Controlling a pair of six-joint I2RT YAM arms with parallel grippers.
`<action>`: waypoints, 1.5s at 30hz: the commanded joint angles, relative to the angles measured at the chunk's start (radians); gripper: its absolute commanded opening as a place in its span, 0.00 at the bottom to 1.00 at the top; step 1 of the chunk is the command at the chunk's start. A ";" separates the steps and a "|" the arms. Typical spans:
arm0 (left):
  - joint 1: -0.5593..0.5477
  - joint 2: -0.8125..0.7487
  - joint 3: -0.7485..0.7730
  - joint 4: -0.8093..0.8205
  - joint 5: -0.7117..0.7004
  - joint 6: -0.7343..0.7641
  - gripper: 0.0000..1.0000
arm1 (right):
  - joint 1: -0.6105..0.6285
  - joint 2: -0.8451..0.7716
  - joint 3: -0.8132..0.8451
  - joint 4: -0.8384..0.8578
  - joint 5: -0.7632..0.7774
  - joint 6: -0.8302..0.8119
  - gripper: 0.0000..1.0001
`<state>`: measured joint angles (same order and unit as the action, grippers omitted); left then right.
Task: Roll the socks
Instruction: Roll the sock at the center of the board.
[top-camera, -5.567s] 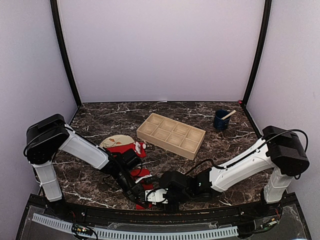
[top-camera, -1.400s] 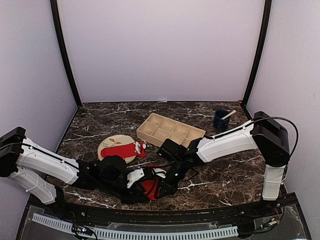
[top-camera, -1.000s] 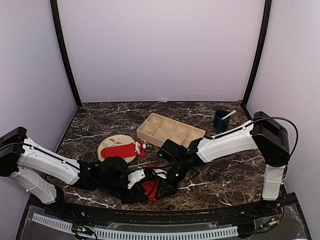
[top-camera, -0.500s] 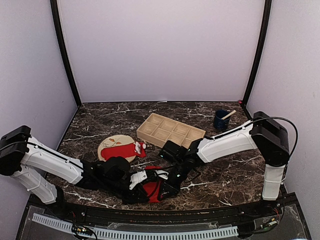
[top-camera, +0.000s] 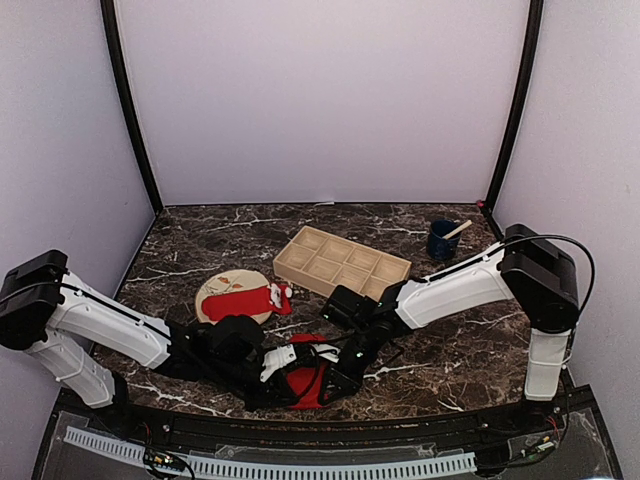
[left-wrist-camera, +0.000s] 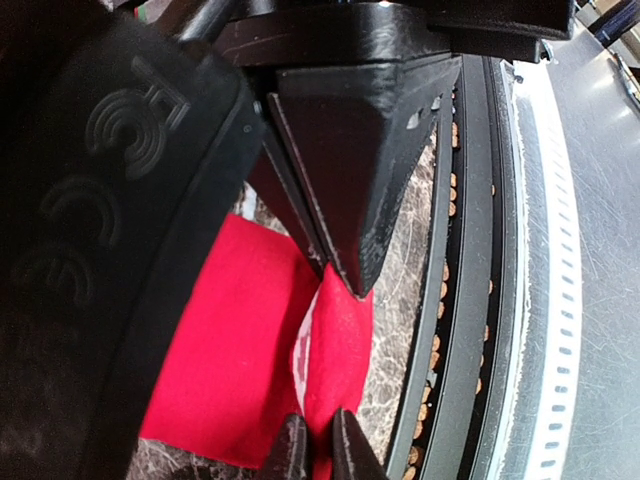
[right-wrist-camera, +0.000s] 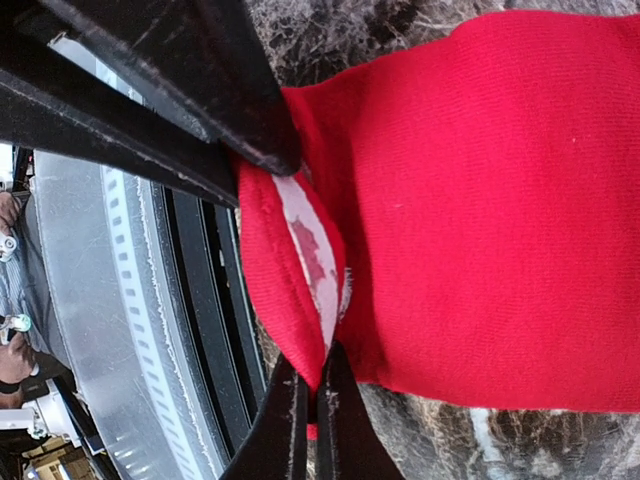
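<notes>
One red sock (top-camera: 306, 384) lies folded on the marble near the table's front edge. It fills the left wrist view (left-wrist-camera: 240, 330) and the right wrist view (right-wrist-camera: 480, 200), with a white inner strip showing in the fold. My left gripper (top-camera: 292, 368) is shut on the sock's folded edge (left-wrist-camera: 315, 450). My right gripper (top-camera: 330, 385) is shut on the same fold from the opposite side (right-wrist-camera: 310, 400). The two grippers' tips almost meet. A second red sock with white markings (top-camera: 248, 298) lies on the beige plate (top-camera: 214, 284).
A wooden compartment tray (top-camera: 343, 268) stands behind the arms at centre. A blue cup with a stick (top-camera: 441, 240) is at the back right. The black front rail (top-camera: 300, 425) runs just beyond the sock, close to both grippers.
Both arms have swung from their earlier poses and closed in on the front sock. Over the last second, both grippers crept slightly rightward and toward the front edge with the fold.
</notes>
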<state>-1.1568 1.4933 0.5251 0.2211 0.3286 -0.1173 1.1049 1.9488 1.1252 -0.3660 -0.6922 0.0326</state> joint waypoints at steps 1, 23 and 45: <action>-0.004 0.012 0.010 -0.054 0.015 -0.016 0.09 | -0.009 0.002 -0.002 0.048 -0.033 0.004 0.00; -0.004 0.011 0.000 -0.040 0.005 -0.027 0.00 | -0.030 0.001 -0.051 0.082 -0.015 0.051 0.29; 0.033 -0.002 0.004 -0.009 0.030 -0.058 0.00 | -0.081 -0.144 -0.250 0.238 -0.001 0.161 0.31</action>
<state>-1.1439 1.5024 0.5247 0.2157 0.3267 -0.1646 1.0336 1.8462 0.9169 -0.1638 -0.7330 0.1585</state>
